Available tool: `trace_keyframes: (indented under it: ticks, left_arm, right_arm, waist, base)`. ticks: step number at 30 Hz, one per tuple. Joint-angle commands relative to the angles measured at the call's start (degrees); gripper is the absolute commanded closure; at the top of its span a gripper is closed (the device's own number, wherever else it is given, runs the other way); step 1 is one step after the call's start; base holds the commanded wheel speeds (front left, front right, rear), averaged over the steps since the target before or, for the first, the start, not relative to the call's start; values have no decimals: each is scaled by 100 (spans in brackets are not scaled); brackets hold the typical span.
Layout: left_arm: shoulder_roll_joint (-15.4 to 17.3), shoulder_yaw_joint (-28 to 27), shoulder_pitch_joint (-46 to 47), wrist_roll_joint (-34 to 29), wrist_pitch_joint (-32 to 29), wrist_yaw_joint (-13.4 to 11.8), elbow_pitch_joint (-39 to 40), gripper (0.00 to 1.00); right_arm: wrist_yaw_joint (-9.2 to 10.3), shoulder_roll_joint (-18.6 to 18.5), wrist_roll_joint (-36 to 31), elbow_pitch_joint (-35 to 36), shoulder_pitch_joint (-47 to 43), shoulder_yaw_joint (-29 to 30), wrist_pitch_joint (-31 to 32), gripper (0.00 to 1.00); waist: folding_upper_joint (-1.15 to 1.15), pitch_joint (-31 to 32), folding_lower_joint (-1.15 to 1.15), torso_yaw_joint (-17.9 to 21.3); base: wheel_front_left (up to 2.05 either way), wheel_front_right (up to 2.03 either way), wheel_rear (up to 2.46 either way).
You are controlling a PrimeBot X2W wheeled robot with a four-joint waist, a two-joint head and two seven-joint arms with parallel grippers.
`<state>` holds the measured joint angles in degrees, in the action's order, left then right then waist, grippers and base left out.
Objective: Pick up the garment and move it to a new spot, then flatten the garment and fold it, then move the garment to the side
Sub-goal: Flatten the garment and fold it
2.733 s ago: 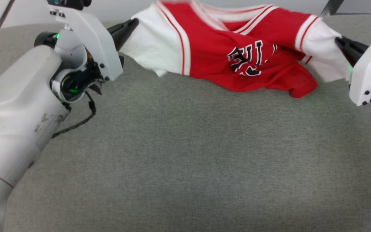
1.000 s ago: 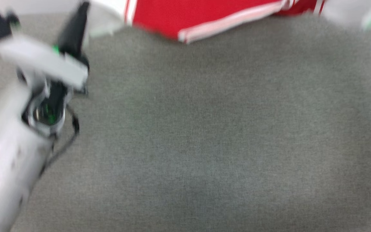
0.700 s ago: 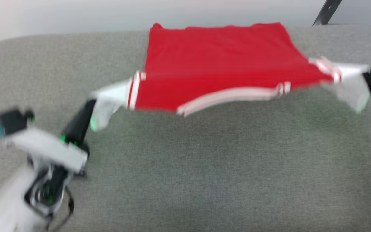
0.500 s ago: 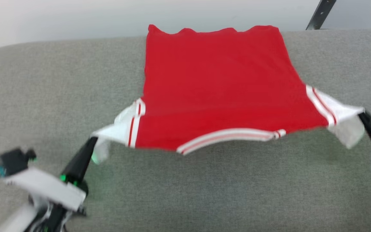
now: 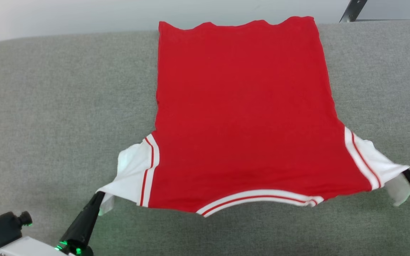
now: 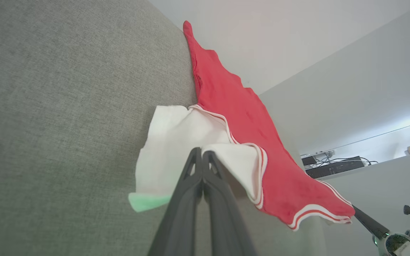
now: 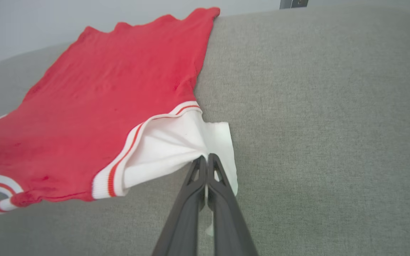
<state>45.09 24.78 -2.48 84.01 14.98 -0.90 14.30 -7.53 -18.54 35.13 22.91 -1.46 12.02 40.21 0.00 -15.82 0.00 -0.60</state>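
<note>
Red garment (image 5: pixel 240 117), plain side up on grey fabric (image 5: pixel 48 106), L gripper (image 5: pixel 100 195) & R gripper (image 5: pixel 406 173) clamped on white sleeves (image 5: pixel 133 170)

- Surface (image 5: pixel 48 106): grey woven fabric, padded, is spanning the whole foreground and is curving off at its far-left corner.
- Wall (image 5: pixel 66 14): pale and plain, is running behind the surface's far edge.
- Strut (image 5: pixel 352 9): dark, is slanting up at the far right.
- Ledge (image 6: pixel 386 170): white, in the left wrist view's background, is carrying a black box (image 6: pixel 333 172) with cables (image 6: pixel 336 160) trailing above it; a small pale object (image 6: pixel 409 150) is sitting farther along.
</note>
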Motion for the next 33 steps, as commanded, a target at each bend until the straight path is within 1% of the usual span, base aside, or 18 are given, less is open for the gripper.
trace_keyframes:
  ticks: [1, 2, 3, 6, 7, 8, 9, 11, 14, 16, 18, 19, 24, 27, 29, 30, 33]
  left_arm:
    - [-8, -3, 28, -210, 26, -149, -78, 100]
    - [-19, 70, 108, -393, 25, -268, -161, 100]
    - [-89, 150, 193, -512, 19, -334, -216, 100]
    - [-323, 383, 433, -744, -28, -416, -469, 100]
    - [-398, 465, 524, -824, -51, -428, -580, 100]
    - [-398, 465, 524, -824, -51, -428, -580, 100]
    - [-498, 556, 602, -867, -76, -446, -695, 100]
    - [-688, 705, 729, -904, -144, -394, -933, 100]
    - [-832, 915, 886, -1097, -202, -373, -1325, 100]
    - [-880, 1046, 979, -1280, -216, -432, -1592, 100]
    - [-1018, 1130, 1048, -1318, -223, -409, -1828, 100]
    - [-1054, 1176, 1078, -1352, -241, -384, -1937, 100]
    - [-1139, 1554, 1307, -1827, -410, -566, -2582, 100]
    - [-1264, 1607, 1388, -1839, -396, -494, -2808, 100]
    - [-1320, 1613, 1413, -1817, -374, -430, -2892, 100]
    - [-1344, 1610, 1421, -1805, -365, -389, -2920, 100]
    - [-1359, 1587, 1414, -1783, -335, -344, -2939, 100]
  right_arm:
    - [9, -100, -106, -49, -32, -154, 39, 100]
    - [10, -115, -149, -154, -18, -285, 37, 100]
    - [9, -186, -217, -260, -4, -440, 45, 100]
    - [9, -447, -429, -672, 65, -959, -55, 100]
    - [9, -530, -516, -806, 96, -1122, -120, 100]
    - [9, -530, -516, -806, 96, -1122, -120, 100]
    - [9, -603, -589, -946, 120, -1282, -188, 100]
    - [9, -708, -644, -1225, 140, -1563, -315, 100]
    - [9, -779, -682, -1577, 229, -1832, -506, 100]
    - [9, -783, -709, -1789, 275, -1956, -622, 100]
    - [9, -814, -777, -1966, 340, -2086, -717, 100]
    - [10, -833, -806, -2058, 375, -2167, -752, 100]
    - [11, -908, -914, -2461, 570, -2557, -940, 100]
    - [11, -930, -926, -2639, 693, -2691, -1077, 100]
    - [13, -976, -961, -2688, 776, -2742, -1218, 48]
    - [15, -1004, -942, -2680, 811, -2744, -1273, 0]
    - [14, -1017, -817, -2423, 938, -2470, -1307, 0]
  waist:
    - [0, -31, 0, -4]
    - [0, -46, 0, 1]
    - [0, -58, 0, 5]
    - [0, -118, 0, 7]
    - [0, -141, 0, -8]
    - [0, -141, 0, -8]
    - [0, -157, 0, -21]
    - [0, -209, 0, -41]
    - [0, -258, 0, -63]
    - [0, -291, 0, -72]
    - [0, -318, 0, -77]
    - [0, -333, 0, -79]
    - [0, -387, 0, -80]
    - [0, -392, 0, -74]
    - [0, -382, 0, -73]
    - [0, -372, 0, -76]
    - [0, -343, 0, -75]
  base:
    - [0, 0, 0]
    - [0, 0, 0]
    - [0, 0, 0]
    - [0, 0, 0]
    - [0, 0, 0]
    - [0, 0, 0]
    - [0, 0, 0]
    - [0, 0, 0]
    - [0, 0, 0]
    - [0, 0, 0]
    - [0, 0, 0]
    - [0, 0, 0]
    - [0, 0, 0]
    - [0, 0, 0]
    - [0, 0, 0]
    - [0, 0, 0]
    - [0, 0, 0]
